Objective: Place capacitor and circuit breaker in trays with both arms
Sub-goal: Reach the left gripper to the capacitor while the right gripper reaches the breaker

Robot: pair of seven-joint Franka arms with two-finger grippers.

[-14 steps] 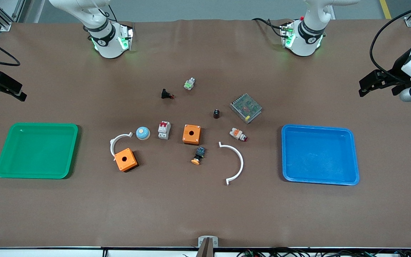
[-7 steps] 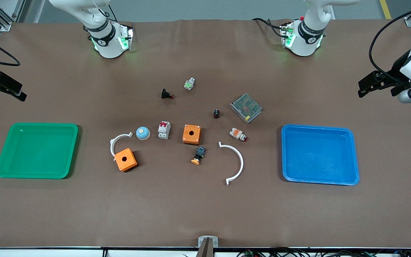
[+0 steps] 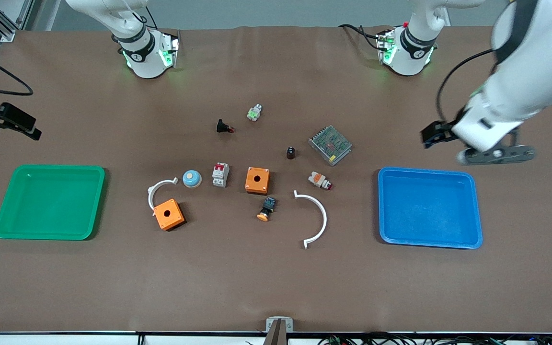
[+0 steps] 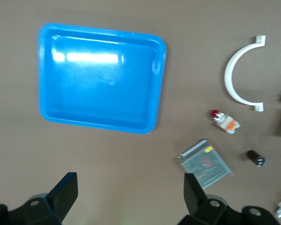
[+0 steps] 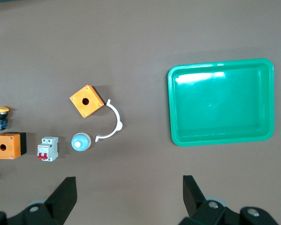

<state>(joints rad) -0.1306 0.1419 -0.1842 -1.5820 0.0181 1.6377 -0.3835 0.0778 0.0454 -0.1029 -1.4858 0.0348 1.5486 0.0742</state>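
With nothing gripped, both arms hold fingers spread: the left gripper [image 3: 433, 135] hangs over bare table by the blue tray [image 3: 472, 211], probably bound for the capacitor [image 3: 291, 153], while the right gripper [image 3: 26, 127] waits by the green tray [image 3: 96, 201], the circuit breaker [image 3: 220, 174] untouched.

My brown matte table covering [image 3: 276, 287] fills nearly everything; a grey floor strip [image 3: 276, 12] shows above it.

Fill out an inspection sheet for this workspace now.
Surface: brown table.
Job's things: capacitor and circuit breaker lie loose on the table, untouched.
Clutter: two orange boxes, two white arcs, metal mesh module, blue-topped knob, green tray, blue tray.
Grippers: left gripper open above the table by the blue tray; right gripper open by the green tray.
Cables: black cables on both arms.
Surroundings: grey floor and metal frame beyond the table.
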